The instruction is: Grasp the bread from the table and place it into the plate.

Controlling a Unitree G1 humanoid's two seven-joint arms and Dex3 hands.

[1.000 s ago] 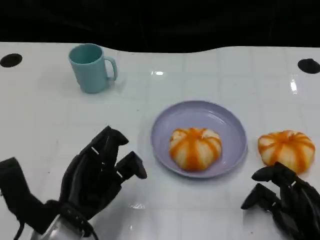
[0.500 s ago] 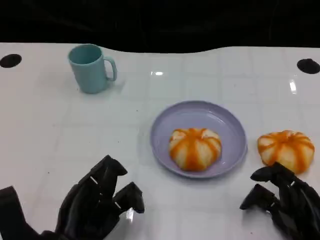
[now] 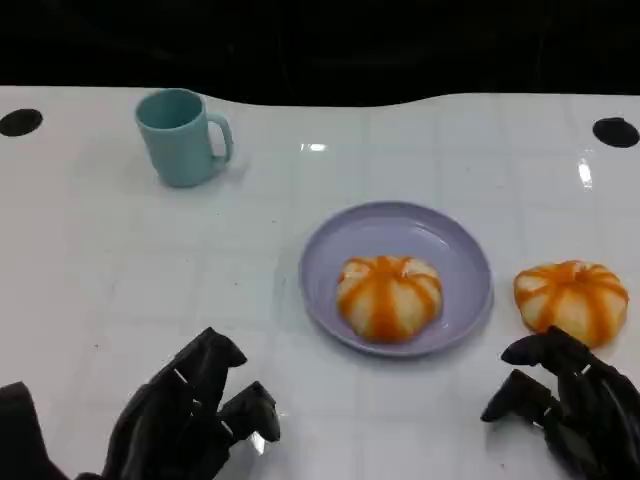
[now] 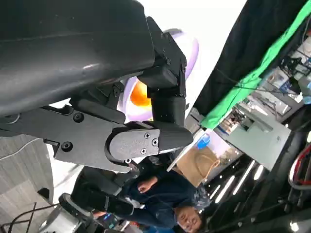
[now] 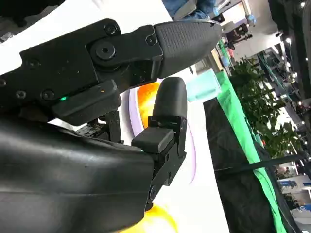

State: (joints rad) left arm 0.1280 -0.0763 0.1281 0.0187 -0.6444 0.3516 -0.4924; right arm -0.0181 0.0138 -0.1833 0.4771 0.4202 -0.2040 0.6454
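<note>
Currently one bread (image 3: 389, 296) lies in the plate (image 3: 462, 250), a second bread (image 3: 571, 298) sits on the table (image 3: 120, 260) just beside the empty, spread-fingered right hand (image 3: 575, 405); left hand (image 3: 185, 425) likewise.

- table (image 3: 120, 260): glossy, smooth white top
- plate (image 3: 470, 262): smooth lilac, slight sheen
- mug (image 3: 180, 135): smooth teal
- left hand (image 3: 185, 420): matt black plastic

Left hand (image 3: 185, 425) & right hand (image 3: 570, 400): matte black, segmented fingers w/ rounded tips. Wrist views: black shells, round screws; green LED at 9 o'clock, right.
</note>
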